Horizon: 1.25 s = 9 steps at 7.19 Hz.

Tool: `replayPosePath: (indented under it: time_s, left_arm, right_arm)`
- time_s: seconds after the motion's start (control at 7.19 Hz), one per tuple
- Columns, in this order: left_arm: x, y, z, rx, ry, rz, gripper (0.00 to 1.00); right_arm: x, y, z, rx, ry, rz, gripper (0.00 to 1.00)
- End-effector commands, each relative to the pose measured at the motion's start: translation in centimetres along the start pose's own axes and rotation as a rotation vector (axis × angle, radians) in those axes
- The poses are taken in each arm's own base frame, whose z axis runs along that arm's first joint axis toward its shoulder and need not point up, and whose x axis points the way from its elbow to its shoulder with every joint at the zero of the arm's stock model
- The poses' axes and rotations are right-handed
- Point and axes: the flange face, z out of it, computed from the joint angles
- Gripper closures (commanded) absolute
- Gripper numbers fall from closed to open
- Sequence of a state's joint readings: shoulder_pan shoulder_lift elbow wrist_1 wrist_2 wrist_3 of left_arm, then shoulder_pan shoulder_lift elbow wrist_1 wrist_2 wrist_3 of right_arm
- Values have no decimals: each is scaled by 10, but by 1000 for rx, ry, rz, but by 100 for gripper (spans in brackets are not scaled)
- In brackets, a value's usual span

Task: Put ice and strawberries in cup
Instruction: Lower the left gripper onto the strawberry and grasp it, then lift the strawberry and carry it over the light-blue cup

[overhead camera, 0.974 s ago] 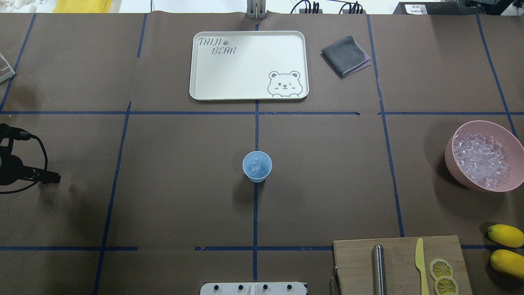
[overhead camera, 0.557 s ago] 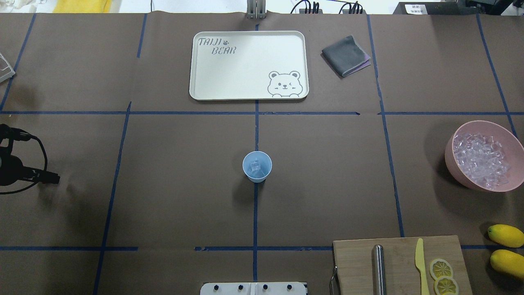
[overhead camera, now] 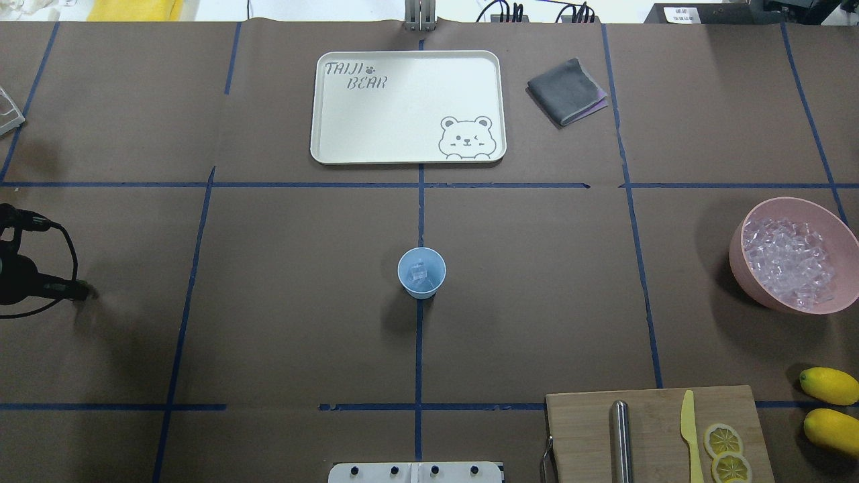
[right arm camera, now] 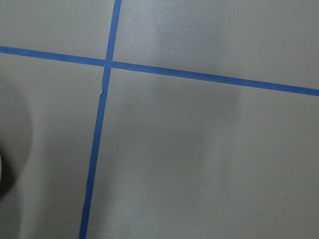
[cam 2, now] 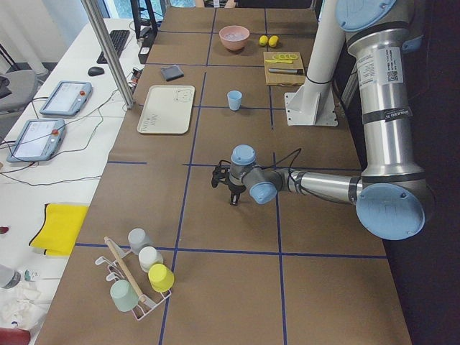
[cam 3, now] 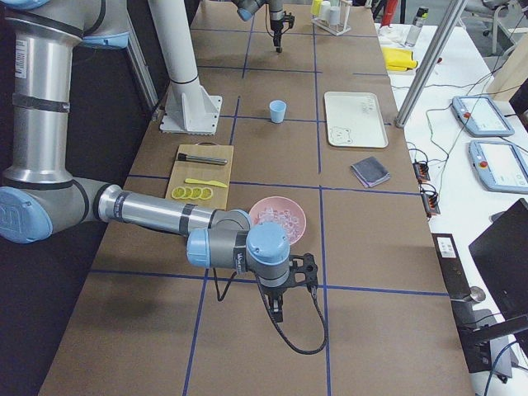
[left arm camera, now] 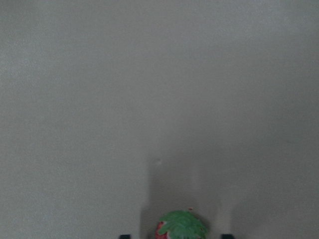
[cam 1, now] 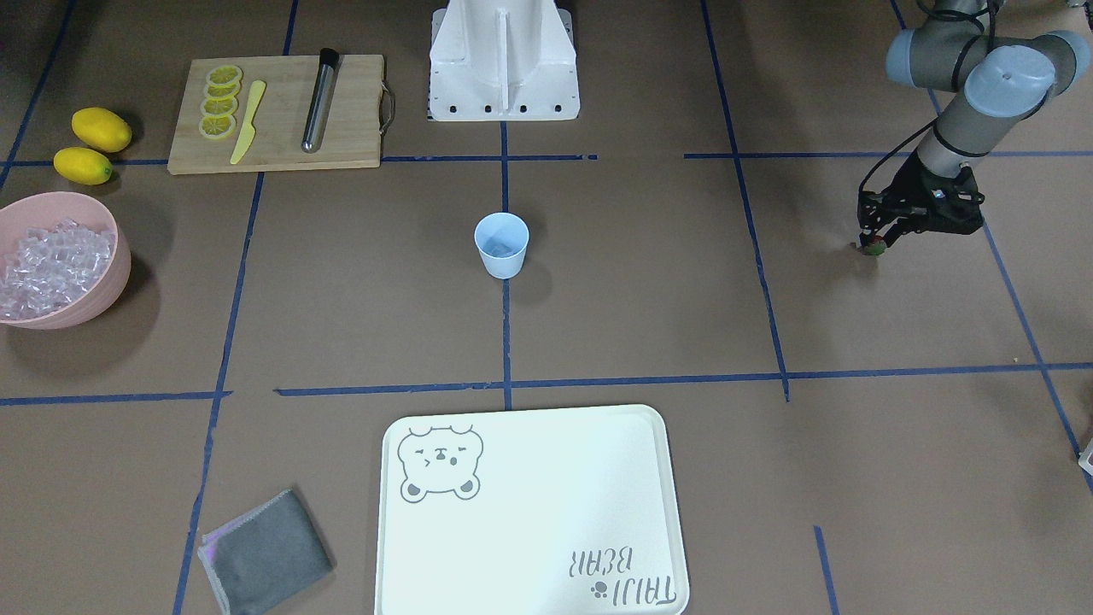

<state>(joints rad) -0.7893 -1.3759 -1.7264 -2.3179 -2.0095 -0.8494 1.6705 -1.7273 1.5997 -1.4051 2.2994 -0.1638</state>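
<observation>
The pale blue cup (overhead camera: 421, 272) stands at the table's middle, with a few clear ice cubes (overhead camera: 419, 272) inside; it also shows in the front view (cam 1: 501, 245). More ice (overhead camera: 788, 261) fills a pink bowl. The strawberry (cam 1: 873, 249) lies on the table far to the robot's left. My left gripper (cam 1: 871, 243) is down over it, and the left wrist view shows the berry (left arm camera: 182, 226) between two fingertips that stand apart from it, so the gripper is open. My right gripper (cam 3: 276, 313) shows only in the right side view, well above bare table. I cannot tell whether it is open or shut.
The pink bowl (overhead camera: 842, 228) sits at the right edge. Two lemons (overhead camera: 829, 386) lie beside a cutting board (overhead camera: 584, 429) that holds a metal rod, a yellow knife and lemon slices. A white tray (overhead camera: 335, 134) and a grey cloth (overhead camera: 566, 90) are at the far side.
In the overhead view my left gripper's tip has drawn slightly back toward the left edge. The cup and bowl have not moved.
</observation>
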Motion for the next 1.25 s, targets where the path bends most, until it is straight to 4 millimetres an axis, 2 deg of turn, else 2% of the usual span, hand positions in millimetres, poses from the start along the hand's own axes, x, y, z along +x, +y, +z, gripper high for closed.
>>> replayPosePath:
  time_s: [0.0,0.14,0.28,0.42,0.7,0.97,1.11]
  left_arm:
    - [0,2,-6,2,5,2,89]
    - [5,4,-22,11,24,7,91]
    - [8,16,-43,-29,78,5,92]
    - [7,7,-69,-23,123,-21,92]
    - [28,1,-102,-35,122,-37,93]
    - [27,-16,-170,-46,21,74,93]
    - [59,-25,-206,-75,-5,81,93]
  right_arm:
    - [-2,-1,-2,5,1,-5,0]
    - [-2,-1,-3,7,1,-4,0]
    - [-2,0,-3,5,1,-2,0]
    - [-3,0,-3,6,1,-6,0]
    - [-3,2,-3,6,1,-6,0]
    - [-3,3,-3,6,1,-3,0]
    - [-3,2,-3,5,-1,-5,0]
